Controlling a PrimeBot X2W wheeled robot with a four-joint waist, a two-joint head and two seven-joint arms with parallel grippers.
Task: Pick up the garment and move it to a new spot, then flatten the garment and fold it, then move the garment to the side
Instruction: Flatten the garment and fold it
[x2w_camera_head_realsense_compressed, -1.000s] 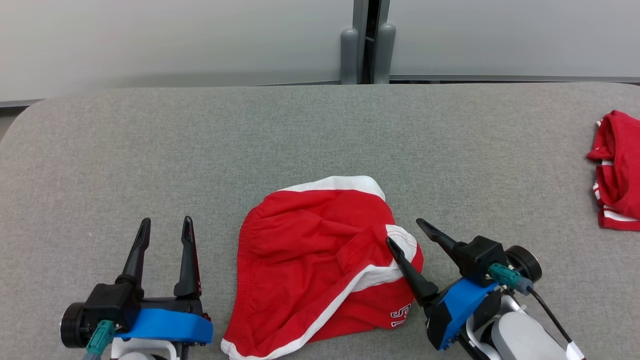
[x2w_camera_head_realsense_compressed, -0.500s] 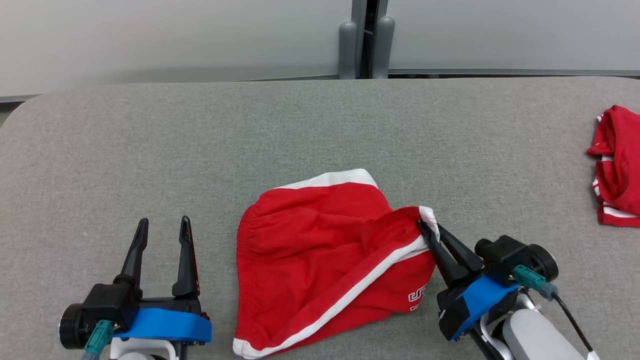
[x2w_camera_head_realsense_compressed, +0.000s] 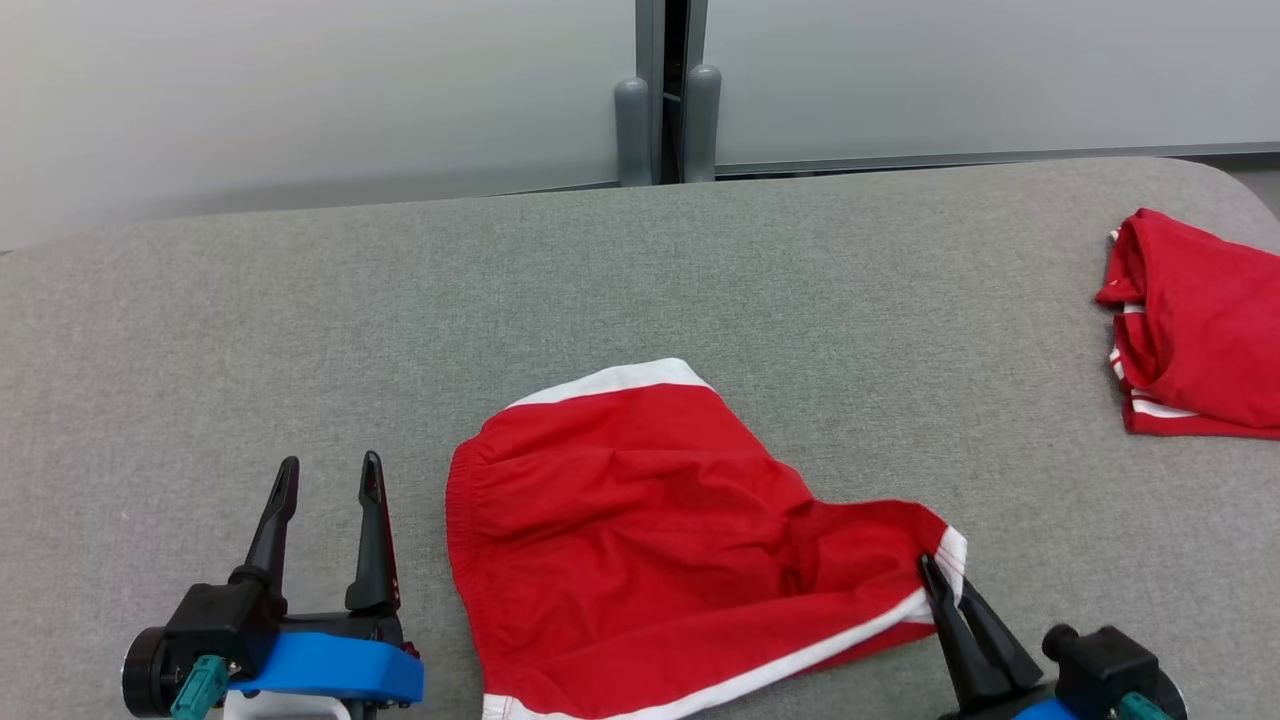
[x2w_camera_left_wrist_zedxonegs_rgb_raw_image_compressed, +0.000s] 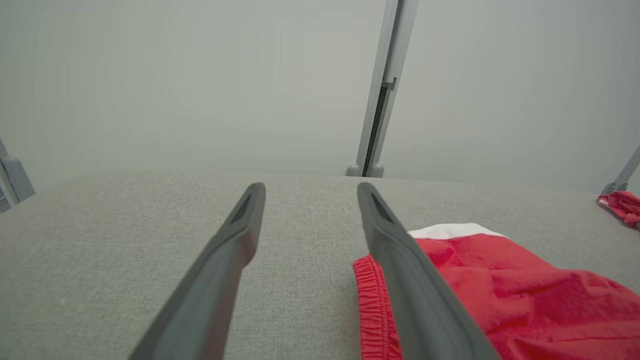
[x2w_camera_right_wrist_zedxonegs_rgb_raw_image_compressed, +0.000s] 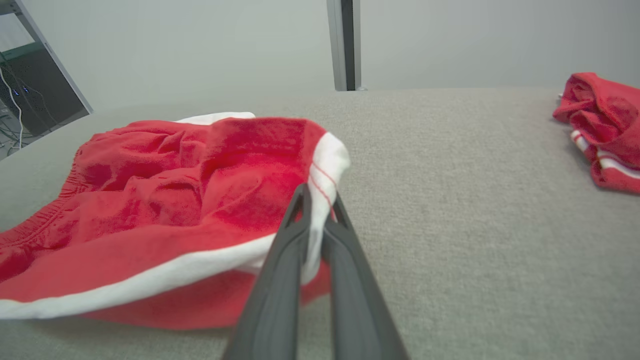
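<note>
A pair of red shorts with white trim (x2w_camera_head_realsense_compressed: 650, 540) lies crumpled on the grey table (x2w_camera_head_realsense_compressed: 400, 300), its elastic waistband at the left. My right gripper (x2w_camera_head_realsense_compressed: 945, 580) is shut on the white-edged leg hem at the shorts' right corner, which is stretched out to the right; the right wrist view shows the hem (x2w_camera_right_wrist_zedxonegs_rgb_raw_image_compressed: 322, 165) pinched between the fingers (x2w_camera_right_wrist_zedxonegs_rgb_raw_image_compressed: 280, 270). My left gripper (x2w_camera_head_realsense_compressed: 325, 475) stands open just left of the waistband, holding nothing. In the left wrist view the waistband (x2w_camera_left_wrist_zedxonegs_rgb_raw_image_compressed: 370, 300) lies beside the right finger (x2w_camera_left_wrist_zedxonegs_rgb_raw_image_compressed: 410, 280).
A second red garment with white stripes (x2w_camera_head_realsense_compressed: 1190, 325) lies bunched at the table's far right edge, also visible in the right wrist view (x2w_camera_right_wrist_zedxonegs_rgb_raw_image_compressed: 605, 130). Pale wall panels with a grey post (x2w_camera_head_realsense_compressed: 665, 120) stand behind the table.
My right gripper closed on the shorts' leg hem and pulled it to the right, spreading the cloth. The head camera shifted too. The left gripper stayed put.
</note>
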